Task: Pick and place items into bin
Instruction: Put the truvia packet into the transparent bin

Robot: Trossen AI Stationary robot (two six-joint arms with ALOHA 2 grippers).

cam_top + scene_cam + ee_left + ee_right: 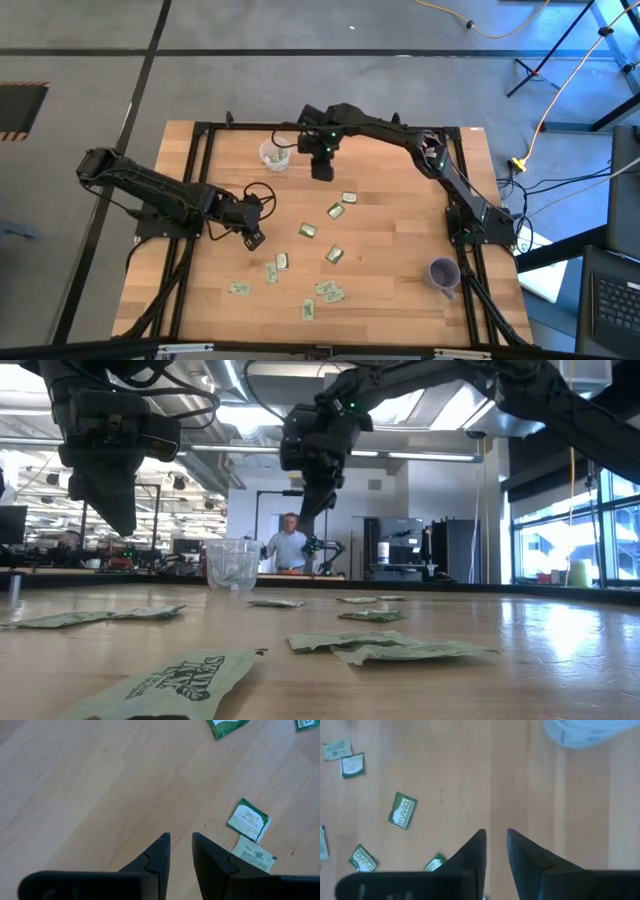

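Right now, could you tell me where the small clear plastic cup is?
In the high view, the small clear plastic cup stands near the table's far edge, left of centre, just left of the right gripper.

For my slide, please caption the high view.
Right claw hovers beside the clear cup; packets lie scattered.

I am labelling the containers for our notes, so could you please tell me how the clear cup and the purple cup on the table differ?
The clear cup is nearly colourless; the purple cup is tinted purple. The clear cup stands near the table's far edge, beside the right pincer; the purple cup stands near the right edge, closer to the front, with no pincer near it. Both are small, round and open-topped.
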